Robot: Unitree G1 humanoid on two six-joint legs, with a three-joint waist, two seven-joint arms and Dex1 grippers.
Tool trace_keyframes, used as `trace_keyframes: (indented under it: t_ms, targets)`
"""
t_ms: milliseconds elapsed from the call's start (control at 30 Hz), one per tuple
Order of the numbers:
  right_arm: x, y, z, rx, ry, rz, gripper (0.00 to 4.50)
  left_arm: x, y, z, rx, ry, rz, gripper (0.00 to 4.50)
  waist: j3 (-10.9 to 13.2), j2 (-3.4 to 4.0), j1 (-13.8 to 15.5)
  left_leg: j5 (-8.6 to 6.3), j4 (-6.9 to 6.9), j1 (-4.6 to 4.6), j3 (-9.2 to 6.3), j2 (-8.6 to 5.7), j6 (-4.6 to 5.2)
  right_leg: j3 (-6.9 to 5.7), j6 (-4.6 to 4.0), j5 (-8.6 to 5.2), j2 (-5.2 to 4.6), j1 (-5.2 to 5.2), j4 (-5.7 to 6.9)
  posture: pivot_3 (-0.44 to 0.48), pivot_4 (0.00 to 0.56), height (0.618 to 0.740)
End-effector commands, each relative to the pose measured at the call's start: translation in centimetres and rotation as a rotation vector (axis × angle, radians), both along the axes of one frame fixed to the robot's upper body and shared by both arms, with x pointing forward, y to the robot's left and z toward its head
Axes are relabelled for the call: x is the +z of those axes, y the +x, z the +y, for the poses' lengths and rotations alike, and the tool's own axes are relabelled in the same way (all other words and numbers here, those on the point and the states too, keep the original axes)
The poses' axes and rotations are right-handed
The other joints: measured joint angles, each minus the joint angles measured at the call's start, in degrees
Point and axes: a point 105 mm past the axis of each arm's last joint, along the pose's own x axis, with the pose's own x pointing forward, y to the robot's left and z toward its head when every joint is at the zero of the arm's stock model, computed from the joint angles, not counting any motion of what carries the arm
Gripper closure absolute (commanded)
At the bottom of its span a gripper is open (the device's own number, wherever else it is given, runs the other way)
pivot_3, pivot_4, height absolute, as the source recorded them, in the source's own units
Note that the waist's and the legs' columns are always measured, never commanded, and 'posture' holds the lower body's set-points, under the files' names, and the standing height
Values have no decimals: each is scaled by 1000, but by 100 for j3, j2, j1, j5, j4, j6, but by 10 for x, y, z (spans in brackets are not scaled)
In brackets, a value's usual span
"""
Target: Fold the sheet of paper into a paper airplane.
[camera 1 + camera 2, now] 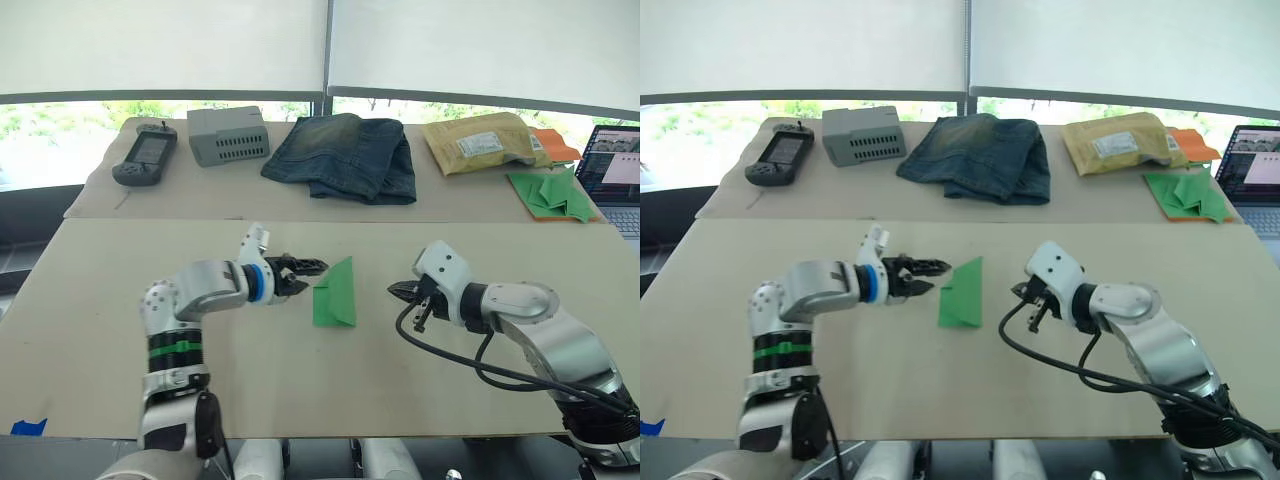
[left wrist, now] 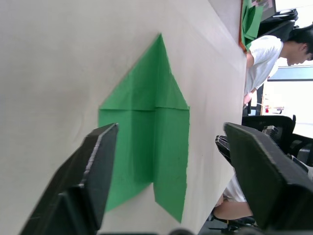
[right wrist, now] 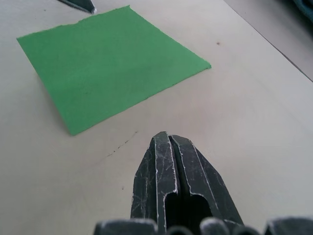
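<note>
The sheet of paper (image 1: 335,293) is bright green and lies flat on the beige table (image 1: 300,370), folded to a point at its far end with a crease down its middle (image 2: 146,132). My left gripper (image 1: 315,275) hovers just left of the paper's pointed end, open, with its black fingers (image 2: 93,171) spread wide and nothing between them. My right gripper (image 1: 393,290) rests low over the table a short way right of the sheet, shut on nothing, its tip (image 3: 164,139) aimed at the paper's edge (image 3: 107,58).
On the far table lie a black handheld device (image 1: 145,155), a grey box (image 1: 228,133), folded jeans (image 1: 345,155), a yellow padded envelope (image 1: 480,142), a pile of green folded papers on orange paper (image 1: 550,192) and a laptop (image 1: 612,170). A person (image 2: 264,54) sits to the right of the table.
</note>
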Motion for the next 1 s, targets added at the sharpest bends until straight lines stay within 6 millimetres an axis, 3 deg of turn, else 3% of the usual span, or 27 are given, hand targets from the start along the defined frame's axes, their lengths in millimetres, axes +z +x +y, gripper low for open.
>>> trace_keyframes:
  t_ms: [33,100,133,267,333,633,867,1000]
  targets:
    - [18,-5,19,8,131,-50,4500,28,-12,11,-145,-9,-128,22,1,-3,-28,0,-3,1,4,2,0,-3,-4,-3,1,-1,1,0,150,728]
    - [15,-8,29,1,180,-34,4500,34,-15,19,-173,54,-181,22,1,-2,-12,1,-8,0,9,5,-3,-12,-12,-8,4,-1,2,0,150,728]
    - [13,-10,35,3,194,-25,3887,39,-14,21,-170,72,-232,0,1,-2,-2,1,-10,0,9,5,-3,-13,-13,-10,2,-2,3,0,150,728]
    - [11,-16,57,1,241,-13,2534,37,-13,32,-176,279,-423,0,2,0,27,4,-10,-10,20,1,-9,-18,-14,-9,-7,-1,-12,0,150,728]
    - [10,-18,65,-26,277,15,1868,37,-21,32,-256,285,-524,0,3,2,14,4,-17,-9,26,3,-11,-16,-16,-10,-7,-3,-16,0,150,728]
    - [-6,-25,88,-176,352,165,1868,24,-24,35,-404,294,-630,0,4,4,8,10,-31,-31,29,22,-15,-21,-32,-24,4,-46,5,0,150,728]
    - [-17,-17,75,-309,238,119,1868,25,-25,30,-439,276,-639,0,4,4,-9,9,-23,-59,28,20,-13,-20,-10,-28,0,-67,3,0,150,728]
    - [-11,-13,63,-359,210,61,3047,24,-24,30,-449,283,-638,0,5,4,-20,9,-21,-63,25,21,-12,-21,-9,-28,2,-70,4,0,150,728]
